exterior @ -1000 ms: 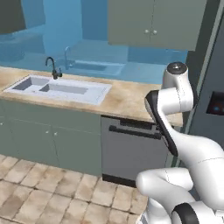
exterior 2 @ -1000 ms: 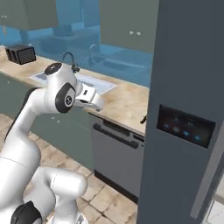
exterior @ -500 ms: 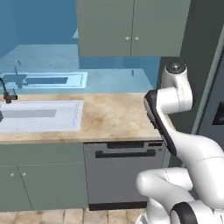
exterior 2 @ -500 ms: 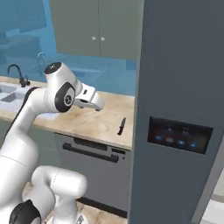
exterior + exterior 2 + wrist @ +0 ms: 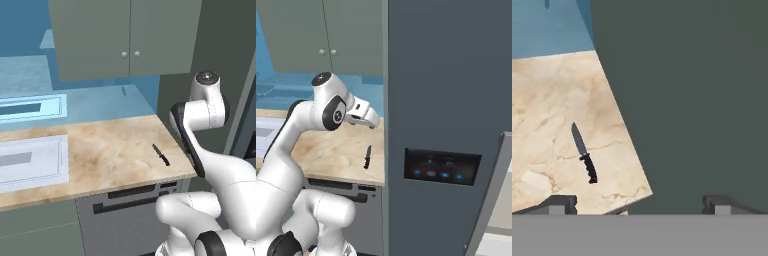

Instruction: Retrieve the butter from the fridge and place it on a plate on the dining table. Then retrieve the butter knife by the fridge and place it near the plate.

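Small black-handled butter knife [image 5: 584, 153] lying flat on the beige marble-patterned counter [image 5: 105, 155], near its front right corner, just beside the tall dark slate-blue fridge [image 5: 451, 100]; gripper [image 5: 637, 204] hovering above with jaws spread wide, holding nothing

The butter knife [image 5: 584, 155] was near-black at the ribbed handle, with a grey blade. It lay on a beige marble-patterned counter [image 5: 110, 155]. The fridge [image 5: 446, 100] was dark slate-blue, its black panel [image 5: 441, 167] carrying 4 blue lights. The cabinets [image 5: 125, 37] were grey-green, the backsplash [image 5: 100, 102] blue, and the sink [image 5: 30, 162] white.
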{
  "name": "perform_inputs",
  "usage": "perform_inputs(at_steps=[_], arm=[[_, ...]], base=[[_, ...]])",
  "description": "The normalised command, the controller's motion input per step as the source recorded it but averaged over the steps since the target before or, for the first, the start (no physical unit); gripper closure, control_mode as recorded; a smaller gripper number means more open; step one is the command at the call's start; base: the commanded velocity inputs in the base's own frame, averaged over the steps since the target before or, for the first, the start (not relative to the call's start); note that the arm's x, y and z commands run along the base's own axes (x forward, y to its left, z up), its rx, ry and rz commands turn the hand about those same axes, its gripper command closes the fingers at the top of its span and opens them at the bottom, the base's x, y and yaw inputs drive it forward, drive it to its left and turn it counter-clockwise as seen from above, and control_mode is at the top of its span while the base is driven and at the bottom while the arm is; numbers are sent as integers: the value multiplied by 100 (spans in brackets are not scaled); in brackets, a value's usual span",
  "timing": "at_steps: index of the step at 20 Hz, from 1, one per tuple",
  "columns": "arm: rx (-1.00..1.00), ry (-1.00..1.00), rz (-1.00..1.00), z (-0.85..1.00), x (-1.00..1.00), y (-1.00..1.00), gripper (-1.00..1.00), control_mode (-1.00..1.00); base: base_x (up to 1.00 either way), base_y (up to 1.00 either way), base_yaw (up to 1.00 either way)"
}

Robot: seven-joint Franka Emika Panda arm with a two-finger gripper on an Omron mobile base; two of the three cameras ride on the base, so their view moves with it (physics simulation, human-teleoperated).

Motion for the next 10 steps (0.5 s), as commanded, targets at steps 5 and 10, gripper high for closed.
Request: perform_inputs(at_steps=[5,10], arm=[[0,0,0,0,0,0,-100,100],[0,1,3,-13,10,4,-100,-100]], base=[[57,12,0],[42,11,7]])
